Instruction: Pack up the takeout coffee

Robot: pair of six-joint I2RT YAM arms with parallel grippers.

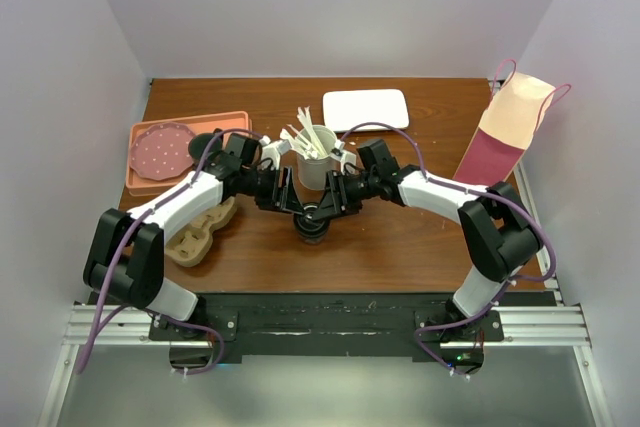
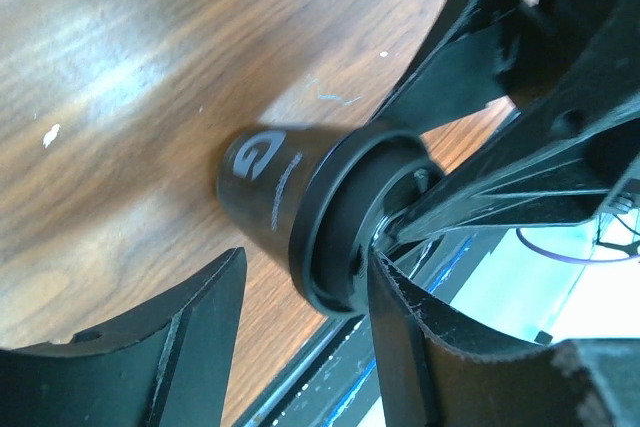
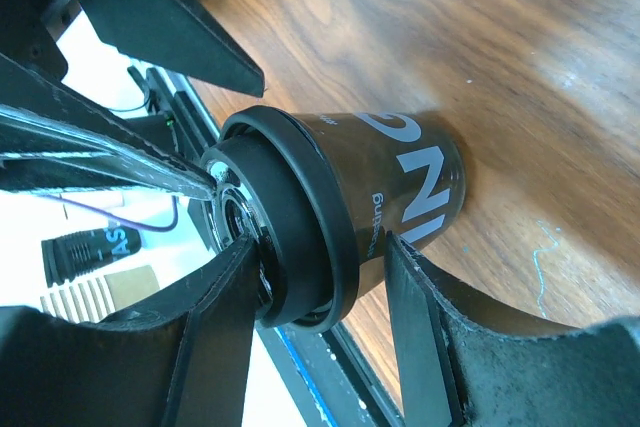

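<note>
One wood-grain table [image 1: 400,247] under the takeout coffee [image 1: 312,223]; plain walls [image 1: 330,7], perhaps lilac

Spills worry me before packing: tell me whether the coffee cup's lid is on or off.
On. The black lid rings the top of the dark cup in both wrist views.
</note>
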